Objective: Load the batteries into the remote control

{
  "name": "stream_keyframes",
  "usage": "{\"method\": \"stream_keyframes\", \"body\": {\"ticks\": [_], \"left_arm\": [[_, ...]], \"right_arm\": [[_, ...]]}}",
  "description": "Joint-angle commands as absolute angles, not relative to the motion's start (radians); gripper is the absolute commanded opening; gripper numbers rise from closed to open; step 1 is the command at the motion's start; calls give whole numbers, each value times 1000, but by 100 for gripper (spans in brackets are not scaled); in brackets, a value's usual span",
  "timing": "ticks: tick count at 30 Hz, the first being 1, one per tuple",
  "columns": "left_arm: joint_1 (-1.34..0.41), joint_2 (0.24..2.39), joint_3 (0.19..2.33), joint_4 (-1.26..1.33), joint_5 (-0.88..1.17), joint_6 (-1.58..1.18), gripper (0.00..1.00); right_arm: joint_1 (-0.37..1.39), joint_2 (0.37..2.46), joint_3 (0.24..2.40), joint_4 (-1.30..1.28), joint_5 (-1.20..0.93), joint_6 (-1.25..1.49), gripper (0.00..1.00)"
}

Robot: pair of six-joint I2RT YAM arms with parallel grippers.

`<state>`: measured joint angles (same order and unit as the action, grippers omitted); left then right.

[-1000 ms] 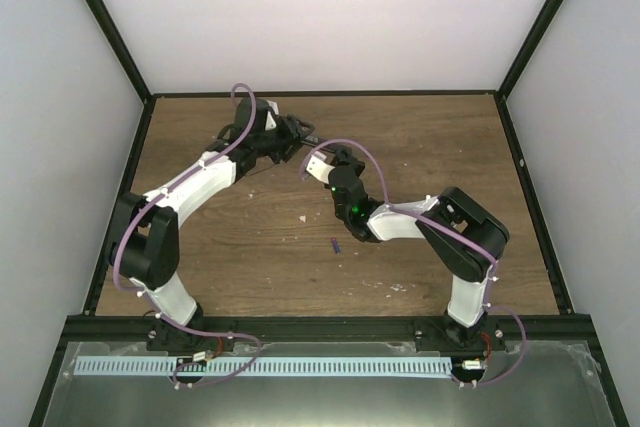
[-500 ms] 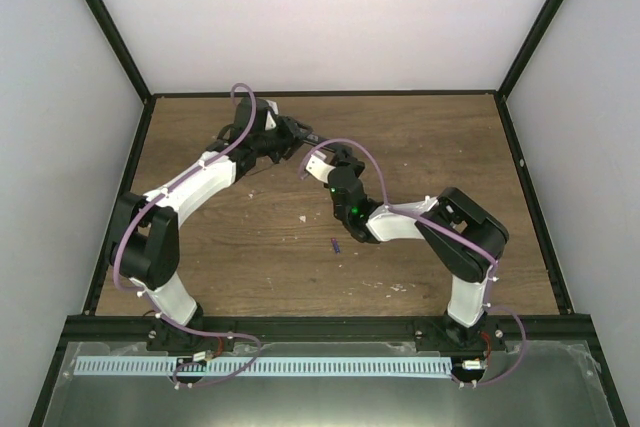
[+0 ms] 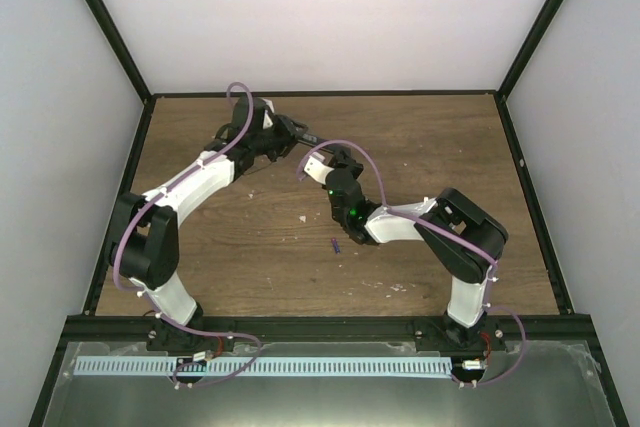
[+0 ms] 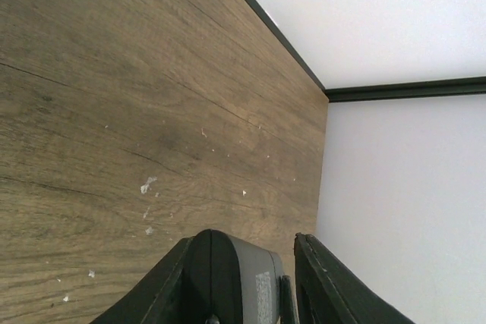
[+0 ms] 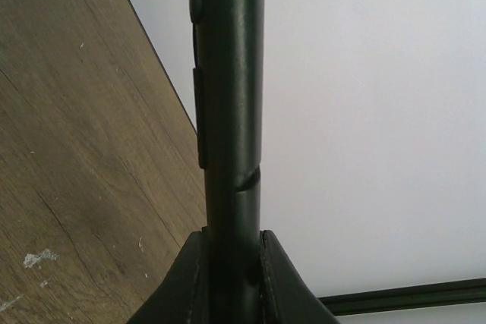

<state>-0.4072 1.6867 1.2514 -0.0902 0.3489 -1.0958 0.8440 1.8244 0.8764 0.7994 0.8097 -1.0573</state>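
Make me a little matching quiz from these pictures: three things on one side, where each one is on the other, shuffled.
Things:
1. remote control
2. purple-blue battery
3. left gripper

Places:
A. lying loose on the wooden table
B. fingers either side of a grey labelled piece
C. clamped in the right gripper

Pairs: 1-C, 2-A, 3-B

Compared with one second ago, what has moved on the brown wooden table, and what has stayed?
The left gripper shifted slightly left and farther out over the table; its jaws seem narrower around a dark grey-faced object. The right gripper stayed shut on the slim black bar-shaped remote control. The tiny purple-blue battery did not move.
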Motion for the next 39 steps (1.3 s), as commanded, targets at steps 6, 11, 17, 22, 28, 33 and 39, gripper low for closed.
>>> {"method": "stream_keyframes", "body": {"ticks": [6, 11, 17, 22, 28, 33, 39], "left_arm": [[-400, 1692, 1266, -54, 345, -1083, 28], [-400, 1697, 1267, -51, 347, -1083, 23], [-400, 1700, 1268, -31, 352, -1071, 17], [-400, 1704, 1258, 5, 380, -1071, 15], [-392, 1723, 1214, 100, 466, -1028, 16], [-383, 1719, 1167, 145, 515, -977, 16], [-367, 1704, 1163, 118, 568, -873, 15]], "right_arm": [[857, 1833, 925, 821, 822, -1032, 1], [858, 1835, 928, 818, 821, -1028, 1], [856, 1835, 935, 803, 821, -1008, 10], [855, 1829, 950, 762, 810, -953, 21], [840, 1793, 983, 608, 731, -814, 51], [819, 1743, 984, 491, 613, -687, 77], [768, 1654, 983, 328, 384, -528, 97]]}}
